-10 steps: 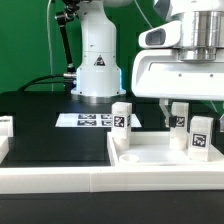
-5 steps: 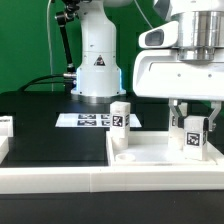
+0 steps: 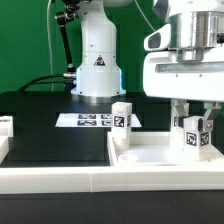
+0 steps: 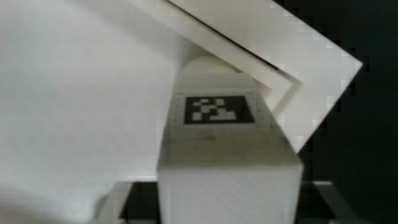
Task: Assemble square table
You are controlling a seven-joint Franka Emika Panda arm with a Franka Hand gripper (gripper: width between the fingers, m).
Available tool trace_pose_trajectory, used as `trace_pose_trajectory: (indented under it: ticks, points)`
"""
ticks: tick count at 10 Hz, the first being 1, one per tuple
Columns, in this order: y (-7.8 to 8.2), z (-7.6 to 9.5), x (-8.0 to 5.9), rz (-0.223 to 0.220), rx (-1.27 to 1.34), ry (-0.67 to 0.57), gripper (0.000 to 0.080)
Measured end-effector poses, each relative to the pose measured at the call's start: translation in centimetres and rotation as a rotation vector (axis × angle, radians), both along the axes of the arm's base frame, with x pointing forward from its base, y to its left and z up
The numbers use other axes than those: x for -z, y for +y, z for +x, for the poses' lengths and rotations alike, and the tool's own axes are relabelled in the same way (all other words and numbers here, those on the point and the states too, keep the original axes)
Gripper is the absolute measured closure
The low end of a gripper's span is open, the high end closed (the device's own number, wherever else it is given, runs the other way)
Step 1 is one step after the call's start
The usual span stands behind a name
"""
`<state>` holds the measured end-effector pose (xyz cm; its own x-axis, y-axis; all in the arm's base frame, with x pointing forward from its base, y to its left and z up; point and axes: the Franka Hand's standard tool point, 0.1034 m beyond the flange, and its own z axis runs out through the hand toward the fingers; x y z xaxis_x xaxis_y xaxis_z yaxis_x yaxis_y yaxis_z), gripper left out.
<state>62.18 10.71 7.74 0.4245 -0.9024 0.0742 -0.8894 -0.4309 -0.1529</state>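
Observation:
My gripper (image 3: 195, 128) is shut on a short white leg (image 3: 196, 137) with a black-and-white tag, at the exterior view's right, just over the white square tabletop (image 3: 150, 156). In the wrist view this leg (image 4: 217, 120) runs out between the dark fingers (image 4: 143, 200), its tag facing the camera, with the tabletop (image 4: 71, 100) and its rimmed corner behind it. A second tagged leg (image 3: 121, 123) stands upright near the tabletop's far left corner. Something white with a tag shows partly behind the left finger; I cannot tell what it is.
The marker board (image 3: 92, 120) lies on the black table behind the tabletop. The big white robot base (image 3: 97, 60) stands at the back. A long white rail (image 3: 80, 182) edges the front, and a white block (image 3: 5, 127) sits at the far left.
The fingers have come together on the tagged leg at the right. Since then the gripper body has stayed at the same height with the leg in it.

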Motion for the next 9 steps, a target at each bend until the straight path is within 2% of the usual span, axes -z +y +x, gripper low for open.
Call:
trace_pose_trajectory:
  ticks: [5,9]
  points:
    - [0.15,-0.26,0.06,0.11,0.44,0.009,0.0509]
    - [0.24,-0.29,0.06,0.169,0.684,0.026,0.0509]
